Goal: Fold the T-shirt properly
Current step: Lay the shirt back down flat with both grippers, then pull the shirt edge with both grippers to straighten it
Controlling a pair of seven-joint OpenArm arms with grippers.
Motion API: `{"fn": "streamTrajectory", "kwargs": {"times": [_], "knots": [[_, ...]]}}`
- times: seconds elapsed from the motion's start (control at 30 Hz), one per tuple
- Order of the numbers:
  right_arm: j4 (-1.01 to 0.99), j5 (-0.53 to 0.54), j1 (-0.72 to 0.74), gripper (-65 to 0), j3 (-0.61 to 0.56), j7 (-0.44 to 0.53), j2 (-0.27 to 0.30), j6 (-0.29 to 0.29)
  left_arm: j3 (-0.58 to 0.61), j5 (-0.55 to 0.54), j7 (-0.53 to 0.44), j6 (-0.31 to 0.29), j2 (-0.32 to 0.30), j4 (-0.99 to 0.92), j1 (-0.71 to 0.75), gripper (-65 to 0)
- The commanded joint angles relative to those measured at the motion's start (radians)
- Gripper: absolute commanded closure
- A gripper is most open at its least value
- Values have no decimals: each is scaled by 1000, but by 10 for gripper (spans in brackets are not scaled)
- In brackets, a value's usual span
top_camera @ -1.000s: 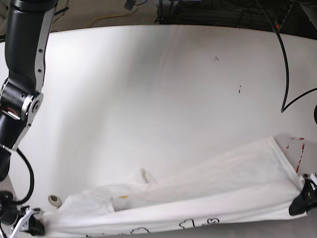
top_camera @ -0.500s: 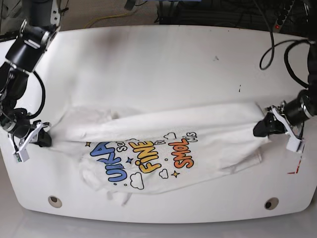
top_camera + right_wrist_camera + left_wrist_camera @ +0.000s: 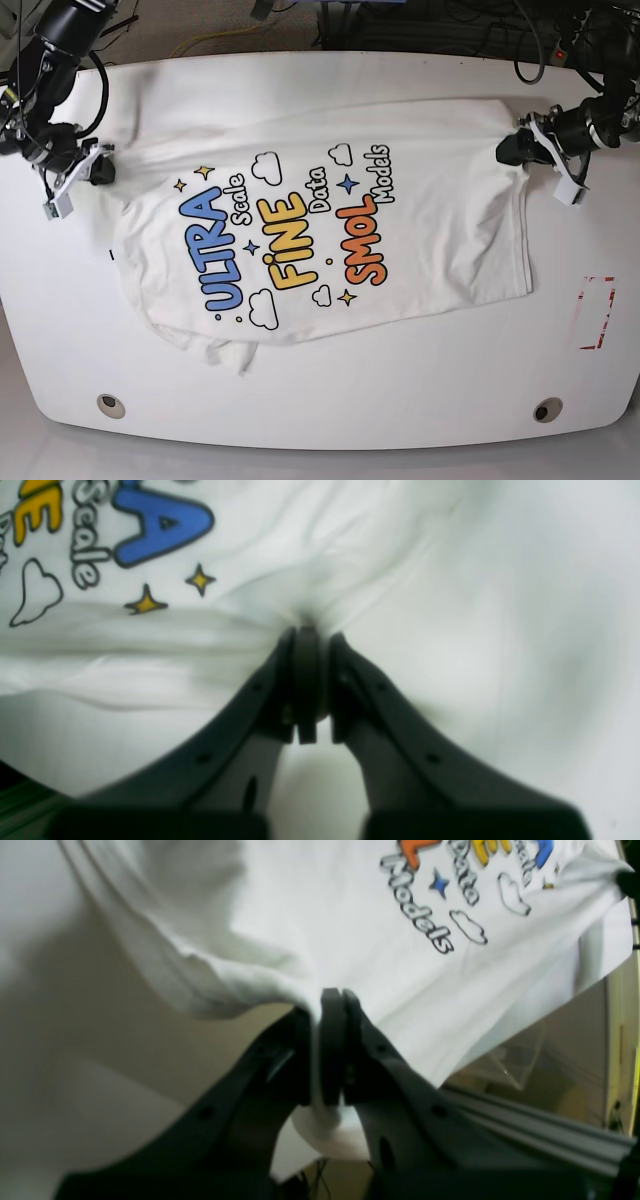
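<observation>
The T-shirt (image 3: 440, 240) lies spread across the white table (image 3: 330, 400), its colourful lettering facing up. On the right side of the base view my left gripper (image 3: 508, 150) is shut on the shirt's upper right corner. At the left, my right gripper (image 3: 100, 170) is shut on the shirt's upper left corner. Close up, the left wrist view has the left gripper (image 3: 332, 996) pinching a bunched fold of the T-shirt (image 3: 300, 900). The right gripper (image 3: 307, 632) likewise pinches the T-shirt (image 3: 350, 540) near a blue letter and yellow stars. The lower left hem is rumpled.
Two round holes (image 3: 111, 405) (image 3: 546, 410) sit near the table's front edge. A red outlined mark (image 3: 597, 312) lies at the right edge. Cables (image 3: 540, 50) run behind the table's far edge.
Both grippers have swept from the table's near edge to its far side, carrying the shirt along. The shirt went from a bunched strip to lying spread out with the print up.
</observation>
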Motion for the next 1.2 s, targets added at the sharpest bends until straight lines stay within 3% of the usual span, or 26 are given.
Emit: {"fn": "streamTrajectory", "kwargs": {"times": [0.0, 0.23, 0.63, 0.8, 1.17], "knots": [[19, 14, -5, 0, 20, 19, 19, 1, -12, 16, -17, -6, -22, 13, 17, -4], [19, 11, -16, 0, 17, 21, -2, 1, -12, 145, -19, -7, 15, 12, 28, -4], [13, 11, 50, 0, 14, 22, -4, -11, -13, 146, -17, -7, 14, 9, -58, -4], [12, 9, 103, 0, -6, 24, -17, -11, -13, 146, 29, -7, 17, 9, -104, -4], [-117, -108, 234, 0, -23, 38, -50, -11, -12, 146, 44, -7, 37, -111, -197, -4]]}}
